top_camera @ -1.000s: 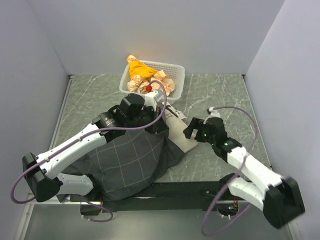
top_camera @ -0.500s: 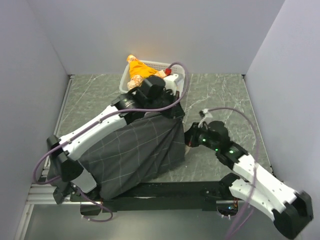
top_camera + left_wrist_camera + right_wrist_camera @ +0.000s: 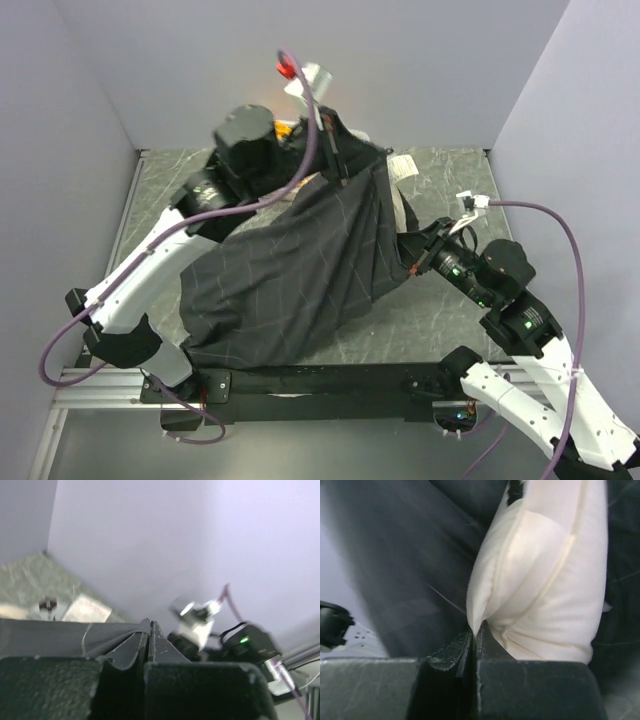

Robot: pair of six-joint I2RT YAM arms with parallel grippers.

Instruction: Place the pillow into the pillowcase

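Marble table [image 3: 450,185], pillow [image 3: 545,580] edge in right pincer [image 3: 473,630]

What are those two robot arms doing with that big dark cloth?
They are putting a pillow into a pillowcase. The left gripper is pinched shut on the dark pillowcase and holds its top edge up high at the back of the table. The right gripper is shut on an edge of the cream pillow. Most of the pillow is hidden by the cloth, with a bit peeking out.
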